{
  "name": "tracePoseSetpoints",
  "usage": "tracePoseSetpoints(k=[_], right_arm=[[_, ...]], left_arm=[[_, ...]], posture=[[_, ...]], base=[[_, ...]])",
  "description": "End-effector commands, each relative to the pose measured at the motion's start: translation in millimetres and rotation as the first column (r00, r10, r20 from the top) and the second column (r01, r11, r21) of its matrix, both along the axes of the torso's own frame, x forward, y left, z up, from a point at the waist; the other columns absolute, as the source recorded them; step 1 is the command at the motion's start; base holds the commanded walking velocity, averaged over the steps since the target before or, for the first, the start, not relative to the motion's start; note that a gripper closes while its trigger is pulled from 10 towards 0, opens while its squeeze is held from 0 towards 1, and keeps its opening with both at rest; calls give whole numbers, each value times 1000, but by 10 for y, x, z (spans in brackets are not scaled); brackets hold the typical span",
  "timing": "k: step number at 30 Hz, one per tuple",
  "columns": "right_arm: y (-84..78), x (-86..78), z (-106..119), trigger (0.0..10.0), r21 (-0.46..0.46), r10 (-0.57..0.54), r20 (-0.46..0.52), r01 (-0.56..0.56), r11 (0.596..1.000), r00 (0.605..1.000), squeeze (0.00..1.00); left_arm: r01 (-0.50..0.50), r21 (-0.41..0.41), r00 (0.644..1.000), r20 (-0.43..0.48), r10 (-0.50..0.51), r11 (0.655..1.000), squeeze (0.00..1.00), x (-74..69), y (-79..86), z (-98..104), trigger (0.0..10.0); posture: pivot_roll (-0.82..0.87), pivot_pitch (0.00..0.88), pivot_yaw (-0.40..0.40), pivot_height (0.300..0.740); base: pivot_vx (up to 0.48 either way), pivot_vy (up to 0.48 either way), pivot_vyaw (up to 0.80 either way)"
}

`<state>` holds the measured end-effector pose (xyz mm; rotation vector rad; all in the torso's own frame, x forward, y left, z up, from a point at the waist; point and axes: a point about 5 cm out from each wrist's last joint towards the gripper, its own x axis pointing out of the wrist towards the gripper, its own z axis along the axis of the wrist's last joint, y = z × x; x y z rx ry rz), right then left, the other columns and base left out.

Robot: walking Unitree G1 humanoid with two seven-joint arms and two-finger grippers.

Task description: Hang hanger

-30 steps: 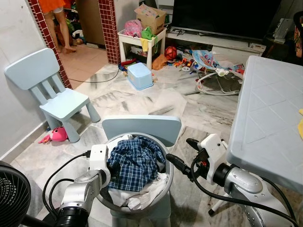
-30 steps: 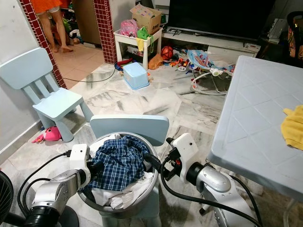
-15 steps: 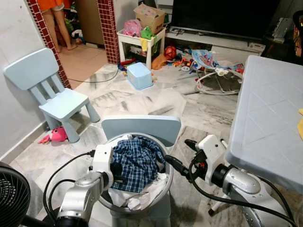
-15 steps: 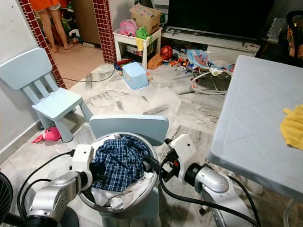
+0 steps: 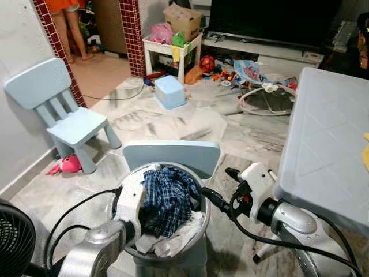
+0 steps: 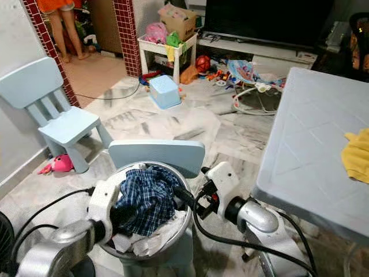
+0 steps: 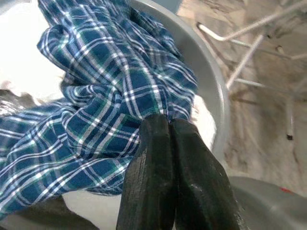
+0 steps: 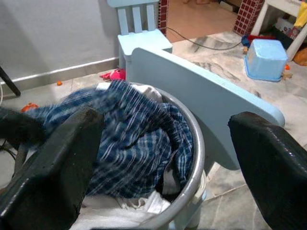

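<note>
A blue plaid shirt (image 5: 168,195) is bunched on top of white laundry in a round metal basin (image 5: 206,212). The basin stands on a small light-blue chair (image 5: 173,154) right in front of me. My left gripper (image 7: 169,120) is shut on a fold of the plaid shirt over the basin's left side and holds it pulled upward. At the basin's right rim my right gripper (image 5: 219,184) is open, with the basin's edge and the chair back between its fingers (image 8: 57,167) in the right wrist view. It holds nothing.
A grey table (image 5: 328,144) stands close on my right, with a yellow cloth (image 6: 357,153) on it. A black fan (image 5: 14,236) is at my lower left. A second light-blue chair (image 5: 63,109) stands by the left wall. Toys and a blue box (image 5: 170,92) litter the floor ahead. A person (image 5: 66,17) stands in the doorway.
My left gripper has risen over the basin and drawn the plaid shirt up into a taller bunch. The right gripper has barely moved.
</note>
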<state>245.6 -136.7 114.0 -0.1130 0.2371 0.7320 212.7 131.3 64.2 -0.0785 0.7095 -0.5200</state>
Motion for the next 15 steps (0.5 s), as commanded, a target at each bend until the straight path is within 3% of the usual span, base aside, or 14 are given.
tracePoseSetpoints(k=[1, 6, 8, 9, 10, 11, 12, 13, 14, 15], right_arm=[[-7, 26, 17, 10000, -6, 1, 14, -1, 1000, 1000, 0], [9, 40, 24, 10000, -14, 18, 21, -17, 1000, 1000, 0], [-23, 62, 35, 10000, -19, 13, 25, -13, 1000, 1000, 0], [-23, 62, 35, 10000, -19, 13, 25, -13, 1000, 1000, 0], [-41, 77, 38, 10000, -22, 10, 27, -9, 1000, 1000, 0], [-44, 83, 36, 10000, -24, 9, 27, -9, 1000, 1000, 0], [-42, 86, 35, 10000, -24, 10, 27, -9, 1000, 1000, 0], [-37, 89, 35, 10000, -23, 11, 27, -10, 1000, 1000, 0], [-36, 92, 35, 10000, -23, 12, 28, -11, 1000, 1000, 0], [-35, 94, 34, 10000, -23, 13, 29, -12, 1000, 1000, 0]], left_arm=[[58, -36, 998, -21, -59, 998, 0, -52, -57, 30, 0], [120, -67, 991, -45, -124, 990, 0, -105, -125, 8, 0], [141, 15, 986, 86, -142, 990, 0, 7, -121, 101, 0], [141, 15, 986, 86, -142, 990, 0, 7, -121, 101, 0], [162, 70, 968, 183, -172, 984, 0, 89, -136, 226, 0], [173, 85, 959, 212, -187, 981, 0, 130, -151, 290, 588], [180, 95, 956, 215, -197, 979, 0, 136, -152, 306, 2667], [197, 117, 952, 214, -219, 973, 0, 136, -152, 317, 8078], [218, 122, 949, 204, -239, 968, 0, 129, -160, 319, 10000], [232, 124, 947, 197, -253, 965, 0, 124, -167, 318, 10000]], posture=[[-112, 0, -16, 740], [-118, 0, -19, 740], [-121, 0, -19, 740], [-121, 0, -19, 740], [-119, 0, -24, 740], [-119, 0, -24, 740], [-119, 0, -24, 740], [-119, 0, -24, 740], [-117, 0, -26, 740], [-117, 0, -26, 740]], base=[[0, 0, 0], [0, 0, 0], [0, 0, 0], [0, 0, 0], [0, 0, 0], [0, 0, 0], [0, 0, 0], [0, 0, 0], [0, 0, 0], [0, 0, 0]])
